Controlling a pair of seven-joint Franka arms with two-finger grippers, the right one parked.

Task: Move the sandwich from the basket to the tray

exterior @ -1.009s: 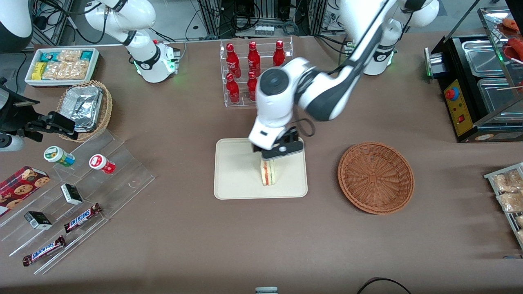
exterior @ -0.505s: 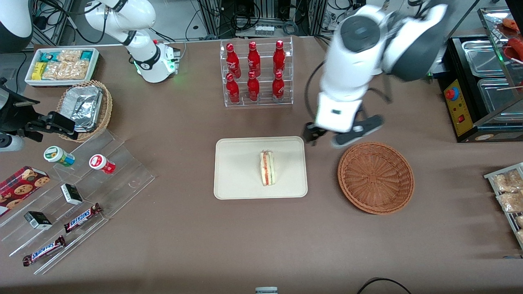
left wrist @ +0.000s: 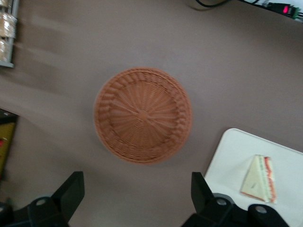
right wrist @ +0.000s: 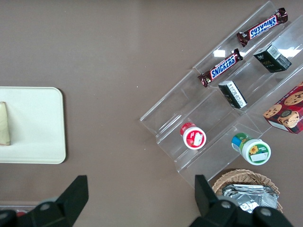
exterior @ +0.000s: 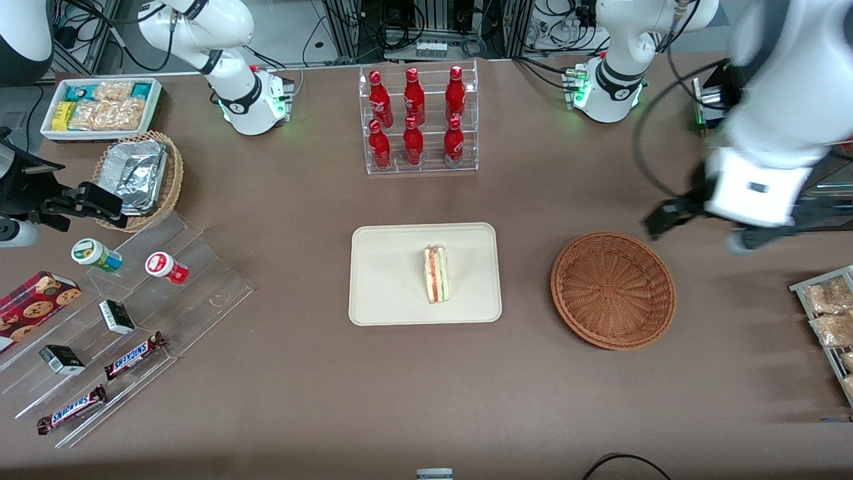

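Observation:
The sandwich [exterior: 436, 275] [left wrist: 259, 178] [right wrist: 4, 124] rests on the cream tray [exterior: 386, 287] [left wrist: 227, 161] [right wrist: 38, 123] at the table's middle, its layered edge facing up. Beside the tray, toward the working arm's end, the reddish-brown basket [exterior: 613, 290] [left wrist: 143, 115] holds nothing. My gripper [exterior: 703, 227] [left wrist: 136, 194] hangs open and empty high above the table, farther from the front camera than the basket and well apart from the sandwich.
A clear rack of red bottles [exterior: 416, 120] stands farther back than the tray. A stepped acrylic shelf with snacks [exterior: 133, 300], a tan basket of foil containers [exterior: 140, 177] and a white snack bin [exterior: 100, 107] lie toward the parked arm's end. A black warmer [exterior: 766, 167] stands near my gripper.
My gripper has let go of the sandwich, leaving it on the tray, and has risen and swung away toward the working arm's end, passing the basket.

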